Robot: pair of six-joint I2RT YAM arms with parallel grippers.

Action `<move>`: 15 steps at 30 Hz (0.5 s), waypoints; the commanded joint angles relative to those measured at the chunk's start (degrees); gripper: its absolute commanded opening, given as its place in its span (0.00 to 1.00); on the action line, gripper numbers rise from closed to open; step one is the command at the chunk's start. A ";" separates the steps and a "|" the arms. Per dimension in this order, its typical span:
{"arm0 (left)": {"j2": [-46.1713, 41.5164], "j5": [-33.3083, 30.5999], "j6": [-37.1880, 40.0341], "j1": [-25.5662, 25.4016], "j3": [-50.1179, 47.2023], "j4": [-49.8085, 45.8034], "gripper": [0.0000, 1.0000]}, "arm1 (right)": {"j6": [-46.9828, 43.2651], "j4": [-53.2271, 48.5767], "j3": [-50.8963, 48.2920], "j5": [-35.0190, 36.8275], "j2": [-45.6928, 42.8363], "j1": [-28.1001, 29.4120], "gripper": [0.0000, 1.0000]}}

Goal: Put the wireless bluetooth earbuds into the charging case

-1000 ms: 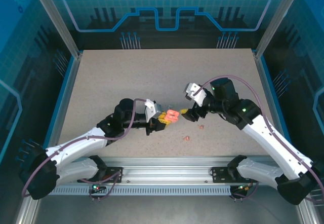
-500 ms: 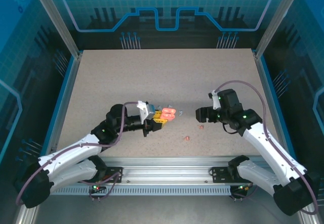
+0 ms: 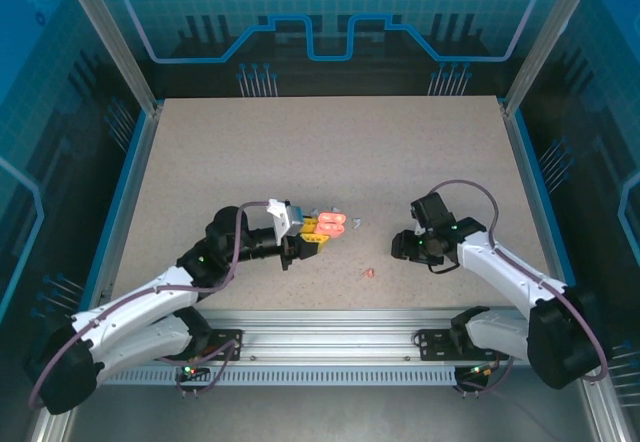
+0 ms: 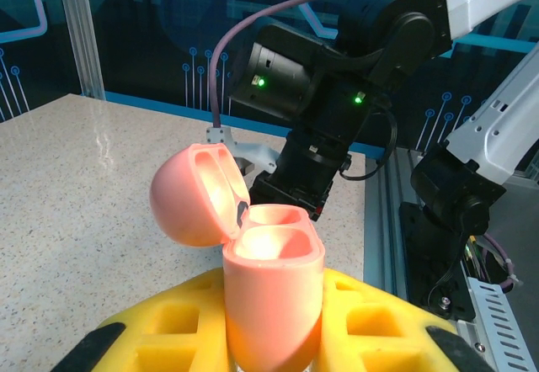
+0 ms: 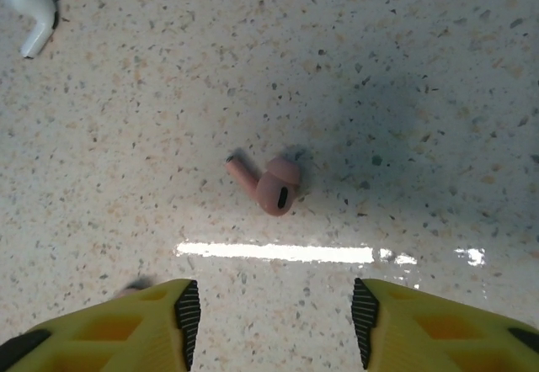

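Speckled beige table [image 3: 300, 152], pale and glossy up close. 1 pink earbud [image 5: 268, 185] lies on its side on the bare surface, stem pointing up-left. 1 white earbud [image 5: 32, 8] lies well apart from the pink earbud, farther up-left in the right wrist view.

**Right arm leaves the case and drops to the table**

A second ago the right gripper [image 3: 402, 246] was raised, its tips almost meeting the pink charging case [image 3: 332, 224] held out by the left gripper [image 3: 310, 234]. It has since drawn well back from that case and come down low over the table. A pink earbud [image 5: 271, 188], which lay in the open below and beside that gripper, now sits just ahead of its parted fingers, roughly centred between them. The left gripper has carried the open case a little back toward its own arm.
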 commanded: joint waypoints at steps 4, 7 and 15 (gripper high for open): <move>-1.17 -0.72 -0.17 -0.58 -0.75 1.29 0.05 | 2.62 5.82 -0.97 0.91 2.77 -0.64 0.47; -1.20 -0.80 -0.17 -0.57 -0.65 1.09 0.05 | 2.80 7.06 -0.97 1.12 4.50 -0.64 0.45; -1.73 -1.11 -0.17 -0.60 -0.11 -0.94 0.06 | 3.15 9.24 -0.98 1.47 8.57 -0.73 0.34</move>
